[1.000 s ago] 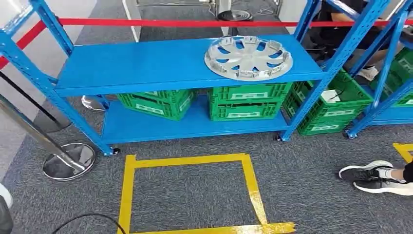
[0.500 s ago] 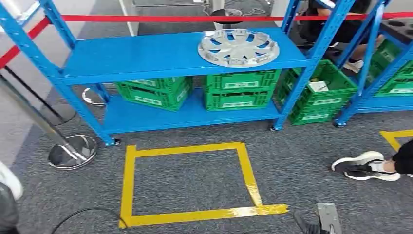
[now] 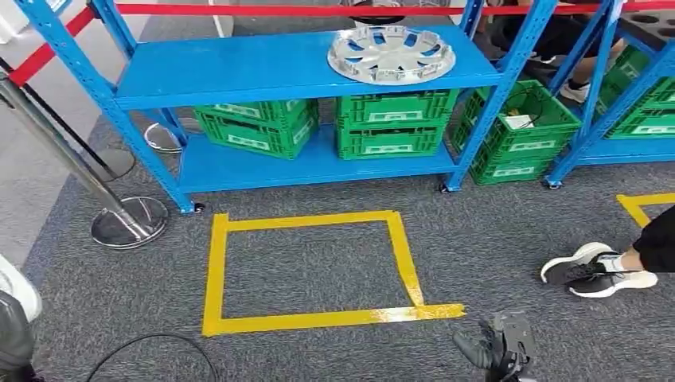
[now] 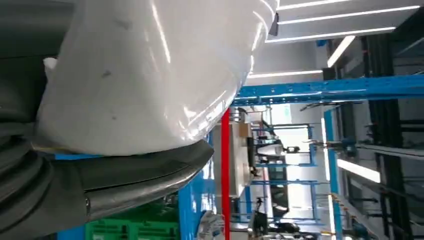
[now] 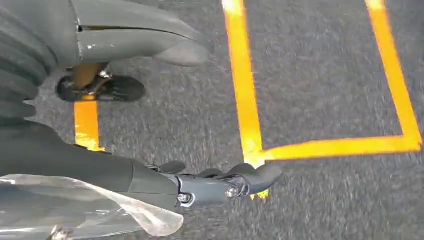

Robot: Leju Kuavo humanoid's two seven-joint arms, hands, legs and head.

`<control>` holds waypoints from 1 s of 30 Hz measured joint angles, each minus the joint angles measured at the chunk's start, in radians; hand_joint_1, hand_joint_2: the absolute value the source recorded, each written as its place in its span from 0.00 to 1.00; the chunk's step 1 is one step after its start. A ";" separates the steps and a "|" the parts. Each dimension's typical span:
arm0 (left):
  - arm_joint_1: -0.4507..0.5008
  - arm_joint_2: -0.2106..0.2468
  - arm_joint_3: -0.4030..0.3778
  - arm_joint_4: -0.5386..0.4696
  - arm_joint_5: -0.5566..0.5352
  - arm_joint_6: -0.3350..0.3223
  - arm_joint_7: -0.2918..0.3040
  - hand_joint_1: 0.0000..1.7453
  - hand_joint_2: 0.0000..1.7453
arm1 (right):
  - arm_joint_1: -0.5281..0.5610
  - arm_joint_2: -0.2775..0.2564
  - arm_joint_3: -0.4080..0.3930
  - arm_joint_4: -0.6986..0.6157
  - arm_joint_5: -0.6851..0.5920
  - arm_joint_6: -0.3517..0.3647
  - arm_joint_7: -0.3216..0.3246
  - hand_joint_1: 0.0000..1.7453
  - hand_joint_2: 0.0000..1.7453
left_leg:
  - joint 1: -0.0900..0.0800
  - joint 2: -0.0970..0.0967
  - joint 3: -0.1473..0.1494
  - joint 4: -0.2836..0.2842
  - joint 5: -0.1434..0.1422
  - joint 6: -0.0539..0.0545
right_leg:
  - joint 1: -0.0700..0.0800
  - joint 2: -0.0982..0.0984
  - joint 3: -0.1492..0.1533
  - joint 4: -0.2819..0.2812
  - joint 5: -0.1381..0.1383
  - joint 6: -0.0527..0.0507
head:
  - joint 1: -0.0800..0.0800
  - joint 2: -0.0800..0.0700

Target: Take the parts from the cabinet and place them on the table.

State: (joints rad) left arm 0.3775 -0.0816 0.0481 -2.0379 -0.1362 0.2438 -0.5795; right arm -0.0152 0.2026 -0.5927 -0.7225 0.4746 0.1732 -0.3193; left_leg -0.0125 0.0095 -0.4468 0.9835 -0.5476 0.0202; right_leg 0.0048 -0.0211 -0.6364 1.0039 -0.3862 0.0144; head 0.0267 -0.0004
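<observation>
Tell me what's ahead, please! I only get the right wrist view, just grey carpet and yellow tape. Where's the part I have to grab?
Observer: A silver wheel cover lies on the upper shelf of the blue rack, toward its right end.
Operator: Is anything under it?
Observer: Yes, green crates sit on the lower shelf.
Operator: Is anybody near?
Observer: A person's shoes stand to the right of the yellow tape square.
</observation>
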 joint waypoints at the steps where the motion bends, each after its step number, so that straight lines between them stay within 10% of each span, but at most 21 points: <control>1: 0.000 0.000 0.000 0.003 0.000 0.000 0.000 1.00 1.00 | 0.006 -0.006 0.016 0.000 -0.002 -0.002 0.001 0.00 1.00 | 0.007 0.002 -0.013 -0.009 0.018 0.009 | 0.004 0.002 -0.007 0.000 0.007 0.007 | -0.001 0.000; 5: -0.004 0.000 0.000 0.008 0.002 0.005 -0.002 1.00 1.00 | 0.025 -0.025 0.074 0.007 -0.076 -0.018 0.065 0.00 1.00 | 0.009 0.007 -0.071 -0.008 0.069 0.027 | -0.008 0.017 -0.059 0.195 -0.215 0.029 | 0.005 0.000; 6: -0.004 0.000 0.000 0.010 0.005 0.006 -0.003 1.00 1.00 | 0.031 -0.031 0.092 0.015 -0.105 -0.019 0.082 0.00 1.00 | 0.009 0.007 -0.088 -0.007 0.083 0.027 | -0.009 0.017 -0.065 0.261 -0.234 0.032 | 0.006 0.000; 8: -0.003 0.000 0.000 0.015 0.011 0.012 -0.006 1.00 1.00 | 0.047 -0.043 0.122 0.030 -0.159 -0.015 0.101 0.00 1.00 | 0.009 0.006 -0.125 -0.001 0.108 0.023 | -0.010 0.017 -0.040 0.299 -0.179 0.034 | 0.006 0.000; 10: -0.002 0.000 0.000 0.016 0.023 0.014 -0.011 1.00 1.00 | 0.067 -0.053 0.155 0.043 -0.213 0.001 0.113 0.00 1.00 | 0.009 0.005 -0.166 0.010 0.132 0.015 | -0.011 0.017 0.065 0.190 -0.102 0.030 | 0.006 0.000; 12: -0.002 0.000 0.001 0.016 0.037 0.013 -0.017 1.00 1.00 | 0.077 -0.062 0.188 0.044 -0.243 0.012 0.126 0.00 1.00 | 0.003 0.006 -0.182 0.019 0.149 0.005 | -0.007 0.018 0.217 -0.009 -0.166 0.024 | 0.007 0.000; 13: -0.003 0.000 0.001 0.016 0.043 0.012 -0.021 1.00 1.00 | 0.080 -0.066 0.206 0.044 -0.258 0.020 0.129 0.00 1.00 | 0.004 0.009 -0.185 0.020 0.160 0.001 | -0.007 0.021 0.229 -0.053 -0.184 0.018 | 0.005 0.000; 16: 0.000 0.000 0.000 0.017 0.048 0.007 -0.024 1.00 1.00 | 0.110 -0.071 0.246 0.041 -0.301 0.033 0.157 0.00 1.00 | 0.008 0.003 -0.189 0.012 0.191 -0.018 | -0.001 0.013 0.199 -0.046 -0.164 -0.003 | 0.007 0.000; 18: 0.008 -0.002 0.000 0.017 0.056 0.002 -0.026 1.00 1.00 | 0.133 -0.076 0.273 0.030 -0.326 0.034 0.174 0.00 1.00 | 0.013 -0.002 -0.205 0.062 0.091 -0.032 | -0.006 -0.004 0.178 -0.048 -0.140 -0.027 | 0.001 0.000; 21: 0.010 -0.002 0.002 0.018 0.064 -0.002 -0.027 1.00 1.00 | 0.146 -0.083 0.299 0.015 -0.340 0.034 0.179 0.00 1.00 | 0.021 -0.002 -0.234 0.273 -0.073 -0.046 | -0.003 -0.022 0.131 -0.044 -0.105 -0.031 | -0.002 0.000; 23: 0.012 -0.002 0.002 0.018 0.064 -0.002 -0.027 1.00 1.00 | 0.152 -0.084 0.312 0.008 -0.344 0.034 0.182 0.00 1.00 | 0.022 -0.001 -0.210 0.327 -0.033 -0.049 | -0.002 -0.040 0.102 -0.034 -0.082 -0.029 | -0.002 0.000; 25: 0.012 -0.002 0.002 0.018 0.065 -0.003 -0.027 1.00 1.00 | 0.157 -0.087 0.325 0.000 -0.355 0.032 0.188 0.00 1.00 | 0.022 0.005 -0.126 0.236 0.045 -0.047 | -0.002 -0.058 0.064 -0.016 -0.067 -0.023 | -0.002 0.000; 27: 0.011 -0.003 0.002 0.018 0.065 -0.003 -0.027 1.00 1.00 | 0.162 -0.090 0.339 -0.006 -0.368 0.032 0.193 0.00 1.00 | 0.017 0.054 -0.003 0.050 0.015 -0.039 | 0.002 -0.073 0.043 0.002 -0.059 -0.015 | -0.002 0.000; 30: 0.014 -0.003 0.003 0.018 0.063 -0.002 -0.027 1.00 1.00 | 0.169 -0.095 0.357 -0.019 -0.378 0.031 0.199 0.00 1.00 | 0.006 0.040 0.008 0.000 0.001 -0.011 | -0.001 -0.104 0.035 0.007 -0.036 0.000 | -0.001 0.000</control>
State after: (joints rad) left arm 0.3917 -0.0843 0.0507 -2.0199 -0.0729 0.2415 -0.6065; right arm 0.1537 0.1076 -0.2354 -0.7416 0.0969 0.2045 -0.1202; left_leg -0.0066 0.0495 -0.4393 0.9831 -0.5464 0.0088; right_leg 0.0033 -0.1251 -0.6011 1.0104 -0.4217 0.0144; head 0.0259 0.0000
